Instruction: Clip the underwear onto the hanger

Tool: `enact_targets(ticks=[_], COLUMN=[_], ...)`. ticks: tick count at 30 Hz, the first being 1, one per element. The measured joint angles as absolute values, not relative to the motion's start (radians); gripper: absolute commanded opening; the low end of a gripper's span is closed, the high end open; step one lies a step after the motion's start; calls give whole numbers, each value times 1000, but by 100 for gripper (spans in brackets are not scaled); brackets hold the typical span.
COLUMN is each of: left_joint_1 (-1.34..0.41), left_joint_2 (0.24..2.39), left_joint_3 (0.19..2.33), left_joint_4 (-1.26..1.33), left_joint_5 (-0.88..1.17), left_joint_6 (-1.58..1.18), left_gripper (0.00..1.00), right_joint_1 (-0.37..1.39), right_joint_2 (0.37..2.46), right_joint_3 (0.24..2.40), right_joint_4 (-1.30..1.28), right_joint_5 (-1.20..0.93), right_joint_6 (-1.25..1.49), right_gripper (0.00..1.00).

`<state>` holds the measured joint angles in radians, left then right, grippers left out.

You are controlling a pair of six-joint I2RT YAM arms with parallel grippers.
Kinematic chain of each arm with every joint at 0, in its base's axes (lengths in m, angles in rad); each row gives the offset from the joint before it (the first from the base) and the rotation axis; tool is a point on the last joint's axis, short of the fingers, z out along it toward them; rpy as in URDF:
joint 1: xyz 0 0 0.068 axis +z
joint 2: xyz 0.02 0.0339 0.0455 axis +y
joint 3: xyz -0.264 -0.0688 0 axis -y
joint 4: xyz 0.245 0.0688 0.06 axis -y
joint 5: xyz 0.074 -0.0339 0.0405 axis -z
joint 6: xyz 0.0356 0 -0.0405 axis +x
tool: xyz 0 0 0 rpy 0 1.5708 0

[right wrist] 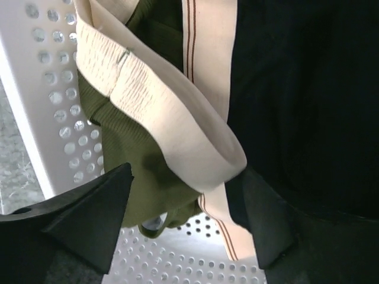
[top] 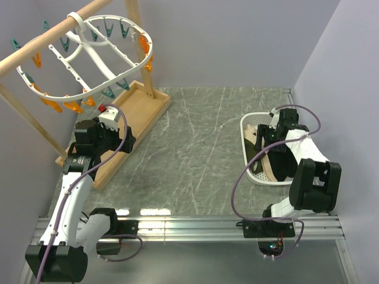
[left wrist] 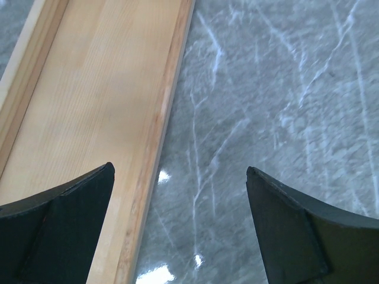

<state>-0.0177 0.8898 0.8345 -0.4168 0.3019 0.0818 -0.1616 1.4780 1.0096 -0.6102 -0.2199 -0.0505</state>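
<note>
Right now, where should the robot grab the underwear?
On the underwear, probably the pale band, from straight above: it arches up as a loose fold between the open fingers of the right gripper, clear of the black garment.

I see underwear (right wrist: pixel 118 139): olive-green, beige band, crumpled, near right edge | hanger (top: pixel 148 50): white oval, tilted, hanging over far-left corner
</note>
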Motion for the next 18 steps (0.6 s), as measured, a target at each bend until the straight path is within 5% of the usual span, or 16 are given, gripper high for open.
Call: enact_targets(ticks=[3,6,10,18], left_joint_1=[-18,-18,-18,-18], left_joint_2=[870,861,859,851], left_joint_3=[834,834,834,834], left_joint_4=[-405,-403,-404,-412], left_joint_5=[318,328,344,400], left_joint_6=[67,65,65,70], left_gripper=[99,99,99,99], right_joint_1=[-162,-162,-162,-166], right_joint_2=[1514,1530,1535,1445], right_joint_3=[1023,1040,1068,1169], right_joint_4=[-601,-593,-592,-669], right_joint_5=[-230,-236,-260,-307], right_joint_6=[-39,-28,-20,-24], right_gripper=[73,54,0,0])
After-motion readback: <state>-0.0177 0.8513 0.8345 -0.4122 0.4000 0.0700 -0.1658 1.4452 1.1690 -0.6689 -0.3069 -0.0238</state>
